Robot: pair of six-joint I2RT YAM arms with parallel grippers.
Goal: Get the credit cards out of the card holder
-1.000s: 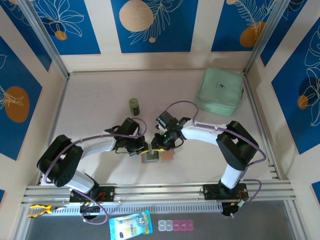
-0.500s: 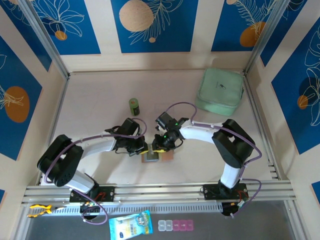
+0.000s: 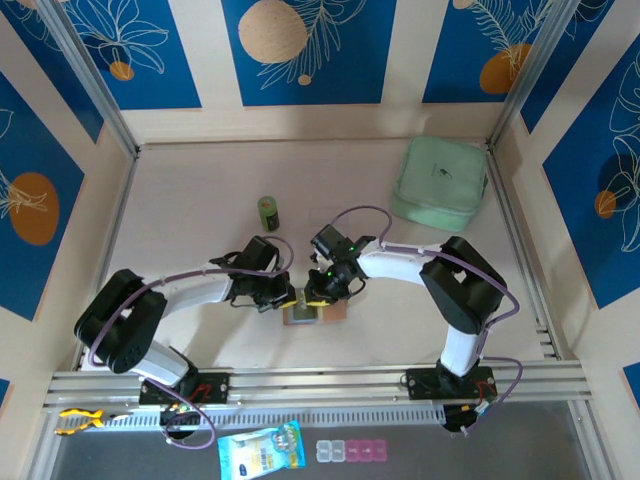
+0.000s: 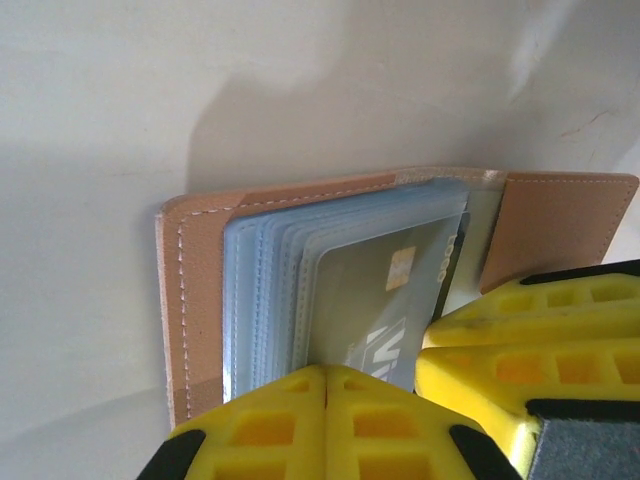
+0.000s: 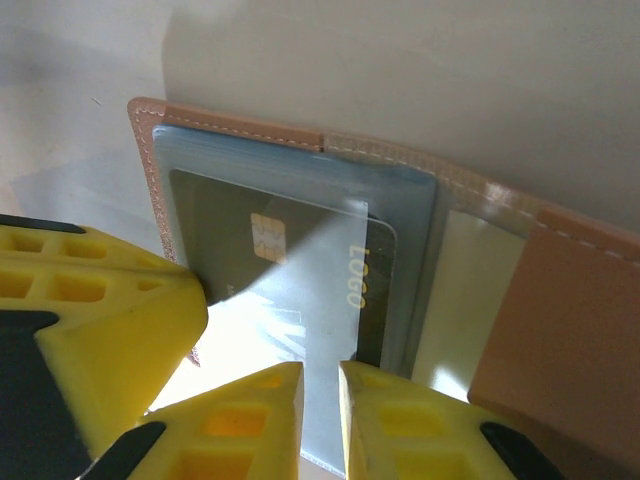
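Over the last second the right arm's elbow has swung in toward the middle of the table [image 3: 200,200] and the right gripper [image 3: 320,294] has eased closer over the card holder [image 3: 303,317]. The left gripper [image 3: 285,298] has stayed where it was, its fingers pressed together on the holder's open face. That reads as the pull being set up, not made: the holder lies open near the front edge between the two arms, and no card lies free beside it. From above, the two grippers crowd over the holder and hide part of what is inside. The left wrist view shows it: a fanned stack of clear sleeves [image 4: 262,300] on tan leather, and a dark credit card [image 4: 385,290] with white print standing partly out of them. The right gripper's yellow fingers sit just at the card's far corner. The right wrist view adds the card's chip and its pale lettering. It also shows a translucent leaf running down into the slim gap between the right gripper's own fingers. Those jaws stand narrow, but whether they already bite on the leaf or the card I cannot tell.
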